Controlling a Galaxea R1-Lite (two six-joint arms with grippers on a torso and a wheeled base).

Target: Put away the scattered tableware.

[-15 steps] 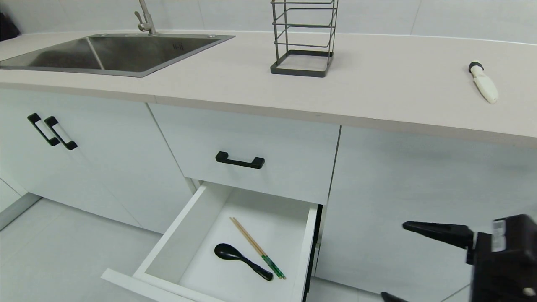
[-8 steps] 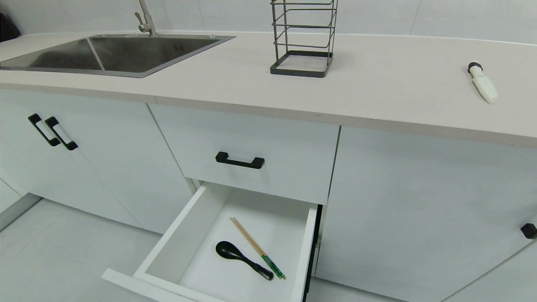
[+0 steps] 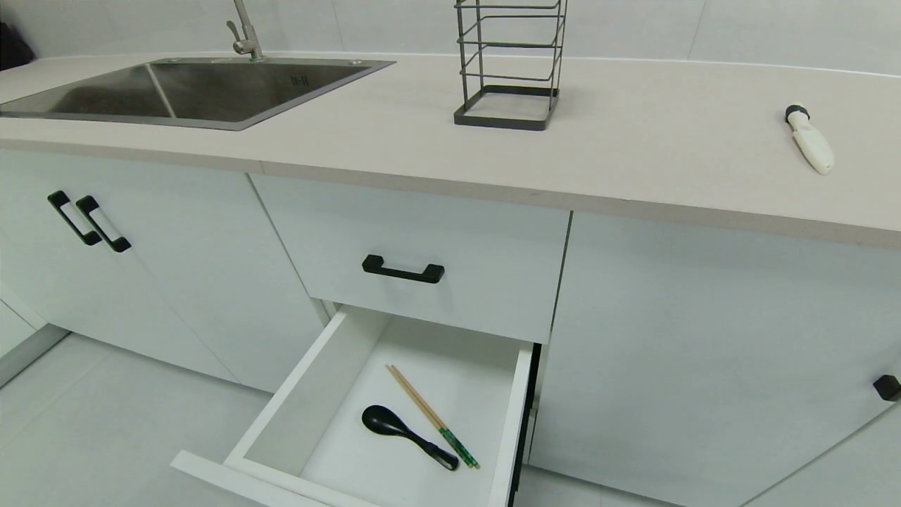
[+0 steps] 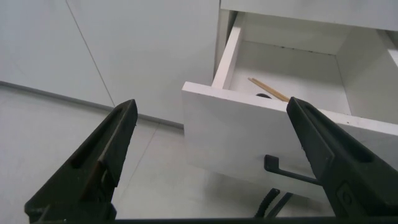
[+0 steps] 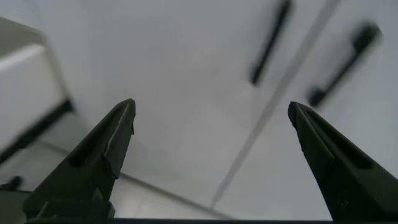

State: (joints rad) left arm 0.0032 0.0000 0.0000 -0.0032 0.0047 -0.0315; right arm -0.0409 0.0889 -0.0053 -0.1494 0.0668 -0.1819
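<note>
The left gripper [image 4: 210, 107] has its fingers spread wide with nothing between them and touches nothing. It hangs low, near the floor, facing the front panel of the pulled-out drawer [image 4: 249, 127]. The right gripper [image 5: 210, 106] is just as wide apart and just as empty, and it faces white cabinet doors [image 5: 186, 74] with black bar handles.

Inside the drawer, a pair of chopsticks [image 3: 431, 415] lies diagonally on the white floor. A black spoon [image 3: 405, 435] lies just left of them, with its handle tip close to their green ends. Both are already stowed.

Farther out, on the far right of the countertop [image 3: 633, 141], lies the piece not yet put away. It is a white utensil [image 3: 809, 139] with a black end, lying flat, well apart from the wire rack [image 3: 509, 70] and the sink [image 3: 190, 84]. Whether it is a sheathed knife or a peeler cannot be told.

It looks light, stiff and smooth, probably plastic, so it is likely to skid or roll on the counter if a finger nudges it. The best hold seems to be across the thicker middle of its body, fingers straddling its width and closing squarely. The tapered near end offers less grip.
</note>
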